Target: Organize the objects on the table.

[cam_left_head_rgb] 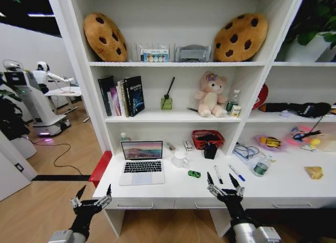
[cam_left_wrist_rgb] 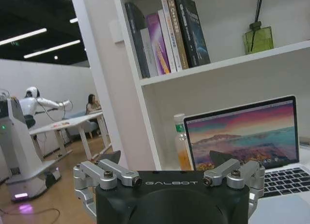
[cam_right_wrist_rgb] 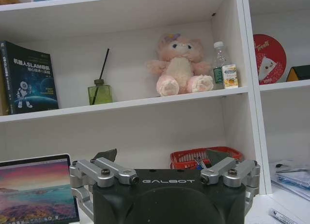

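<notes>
Two grippers up, both wide open, nothing held. Right gripper point(cam_left_head_rgb: 225, 185) sits at the front edge of the long white desk point(cam_left_head_rgb: 294, 188), fingers pointing toward the shelf. Just past its fingertips: black pen point(cam_left_head_rgb: 218, 175), with blue-capped white pen point(cam_left_head_rgb: 237, 173) beside it on the outer side. Tiny green gadget point(cam_left_head_rgb: 194, 174) lies just inboard of the gripper, toward the left arm. Clear bottle with green label point(cam_left_head_rgb: 261, 166) is further out on the right side, lying near some cables. Beyond the pens, deeper on the desk: black pen cup point(cam_left_head_rgb: 210, 150) in front of a red mesh basket point(cam_left_head_rgb: 208, 137), and white mug point(cam_left_head_rgb: 180, 159) inboard of that.

Left gripper point(cam_left_head_rgb: 93, 196) hangs off the desk's left front corner, at about desk level, over the wood floor. Open silver laptop point(cam_left_head_rgb: 142, 163) with a sunset wallpaper is ahead of it and inboard, on the desk's left part, well apart from the fingers.
</notes>
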Tool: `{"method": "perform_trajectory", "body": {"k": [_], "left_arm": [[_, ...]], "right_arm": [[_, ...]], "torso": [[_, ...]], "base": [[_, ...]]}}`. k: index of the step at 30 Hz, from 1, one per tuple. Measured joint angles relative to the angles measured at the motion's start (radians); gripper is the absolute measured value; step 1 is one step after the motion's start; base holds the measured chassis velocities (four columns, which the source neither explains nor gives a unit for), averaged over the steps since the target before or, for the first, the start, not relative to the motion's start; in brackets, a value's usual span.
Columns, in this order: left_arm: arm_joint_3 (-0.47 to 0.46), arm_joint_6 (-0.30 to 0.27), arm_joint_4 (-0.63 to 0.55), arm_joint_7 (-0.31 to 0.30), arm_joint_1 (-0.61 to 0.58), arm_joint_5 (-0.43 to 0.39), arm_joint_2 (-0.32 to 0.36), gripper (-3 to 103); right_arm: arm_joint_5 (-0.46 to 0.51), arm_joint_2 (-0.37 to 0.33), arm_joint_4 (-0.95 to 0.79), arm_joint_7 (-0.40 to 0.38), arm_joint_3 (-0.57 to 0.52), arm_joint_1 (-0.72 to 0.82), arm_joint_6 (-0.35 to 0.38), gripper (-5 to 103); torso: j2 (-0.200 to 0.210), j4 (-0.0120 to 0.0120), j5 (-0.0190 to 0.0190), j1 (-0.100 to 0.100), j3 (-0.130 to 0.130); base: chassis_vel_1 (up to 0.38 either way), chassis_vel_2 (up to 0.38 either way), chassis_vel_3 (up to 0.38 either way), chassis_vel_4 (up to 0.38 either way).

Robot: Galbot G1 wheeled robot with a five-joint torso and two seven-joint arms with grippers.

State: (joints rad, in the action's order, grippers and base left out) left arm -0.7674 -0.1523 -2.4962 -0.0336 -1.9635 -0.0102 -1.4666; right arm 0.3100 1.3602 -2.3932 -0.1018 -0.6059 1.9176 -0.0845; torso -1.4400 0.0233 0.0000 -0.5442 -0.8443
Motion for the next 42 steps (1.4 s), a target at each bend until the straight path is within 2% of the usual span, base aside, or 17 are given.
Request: {"method": "perform_trajectory", "body": {"k": [5, 7, 8, 10, 12, 13, 14, 19, 21, 22, 24, 25, 28, 30, 33, 35, 42], "left_arm": [[-0.031, 0.001, 0.013, 0.006, 0.050, -0.010, 0.070, 100], [-0.065, 0.012, 0.047, 0.048, 0.087, -0.050, 0.165, 100], [-0.065, 0.012, 0.047, 0.048, 0.087, -0.050, 0.165, 100], [-0.095, 0.056, 0.093, 0.085, 0.132, -0.092, 0.283, 91], [-0.102, 0.067, 0.113, 0.092, 0.157, -0.110, 0.326, 91], [-0.106, 0.069, 0.145, 0.097, 0.193, -0.135, 0.386, 81], [-0.106, 0.069, 0.145, 0.097, 0.193, -0.135, 0.386, 81], [-0.068, 0.069, 0.306, 0.095, 0.374, -0.178, 0.599, 64], [-0.016, 0.063, 0.404, 0.096, 0.484, -0.191, 0.719, 53], [-0.016, 0.063, 0.404, 0.096, 0.484, -0.191, 0.719, 53], [0.079, 0.067, 0.513, 0.116, 0.628, -0.168, 0.812, 43], [0.079, 0.067, 0.513, 0.116, 0.628, -0.168, 0.812, 43], [0.238, 0.106, 0.652, 0.178, 0.878, -0.078, 0.873, 26], [0.300, 0.124, 0.694, 0.197, 0.950, -0.057, 0.879, 21], [0.447, 0.200, 0.796, 0.254, 1.113, 0.012, 0.872, 15], [0.588, 0.269, 0.878, 0.316, 1.251, 0.059, 0.836, 5], [0.757, 0.334, 0.972, 0.402, 1.394, 0.088, 0.764, 0]], "right_arm": [[-0.030, -0.014, 0.004, 0.019, -0.005, 0.010, 0.000, 100], [-0.062, -0.015, 0.018, 0.027, -0.017, 0.014, -0.012, 100], [-0.062, -0.015, 0.018, 0.027, -0.017, 0.014, -0.012, 100], [-0.063, -0.014, 0.037, 0.030, -0.032, 0.008, -0.016, 100], [-0.058, -0.015, 0.044, 0.030, -0.037, 0.003, -0.015, 100], [-0.053, -0.018, 0.054, 0.030, -0.041, -0.004, -0.015, 100], [-0.053, -0.018, 0.054, 0.030, -0.041, -0.004, -0.015, 100], [-0.052, -0.014, 0.084, 0.021, -0.047, -0.010, -0.022, 100], [-0.058, -0.005, 0.096, 0.020, -0.049, -0.006, -0.030, 100], [-0.058, -0.005, 0.096, 0.020, -0.049, -0.006, -0.030, 100], [-0.061, 0.005, 0.105, 0.019, -0.050, -0.004, -0.034, 100], [-0.061, 0.005, 0.105, 0.019, -0.050, -0.004, -0.034, 100], [-0.061, 0.011, 0.118, 0.017, -0.054, -0.008, -0.036, 100], [-0.061, 0.011, 0.123, 0.017, -0.056, -0.011, -0.037, 100], [-0.061, 0.011, 0.129, 0.016, -0.061, -0.012, -0.037, 100], [-0.060, 0.012, 0.131, 0.015, -0.068, -0.011, -0.037, 100], [-0.055, 0.015, 0.131, 0.013, -0.079, -0.001, -0.041, 100]], "torso": [[0.000, -0.0004, 0.0000, 0.000, 0.000], [0.000, -0.0001, -0.0003, 0.000, 0.000], [0.000, -0.0001, -0.0003, 0.000, 0.000], [0.000, 0.0000, -0.0001, -0.001, 0.000], [0.000, -0.0001, -0.0003, -0.001, 0.000], [0.000, -0.0002, -0.0003, -0.001, 0.000], [0.000, -0.0002, -0.0003, -0.001, 0.000], [0.000, 0.0001, -0.0005, -0.001, 0.000], [0.000, -0.0001, -0.0003, -0.001, -0.001], [0.000, -0.0001, -0.0003, -0.001, -0.001], [0.000, -0.0001, 0.0001, -0.001, -0.001], [0.000, -0.0001, 0.0001, -0.001, -0.001], [0.000, 0.0003, 0.0003, -0.001, 0.000], [0.000, 0.0001, 0.0005, -0.001, 0.000], [0.000, -0.0004, -0.0002, -0.001, -0.001], [0.000, 0.0000, 0.0003, -0.001, 0.000], [0.000, -0.0002, -0.0001, -0.001, -0.001]], "base": [[0.062, -0.042, -0.041, 0.068], [0.000, 0.000, 0.000, 0.000], [0.000, 0.000, 0.000, 0.000], [0.000, 0.000, 0.000, 0.000], [0.000, 0.000, 0.000, 0.000], [0.000, 0.000, 0.000, 0.000], [0.000, 0.000, 0.000, 0.000], [0.000, 0.000, 0.000, 0.000], [0.000, 0.000, 0.000, 0.000], [0.000, 0.000, 0.000, 0.000], [0.000, 0.000, 0.000, 0.000], [0.000, 0.000, 0.000, 0.000], [0.000, 0.000, 0.000, 0.000], [0.000, 0.000, 0.000, 0.000], [0.000, 0.000, 0.000, 0.000], [0.000, 0.000, 0.000, 0.000], [0.000, 0.000, 0.000, 0.000]]}}
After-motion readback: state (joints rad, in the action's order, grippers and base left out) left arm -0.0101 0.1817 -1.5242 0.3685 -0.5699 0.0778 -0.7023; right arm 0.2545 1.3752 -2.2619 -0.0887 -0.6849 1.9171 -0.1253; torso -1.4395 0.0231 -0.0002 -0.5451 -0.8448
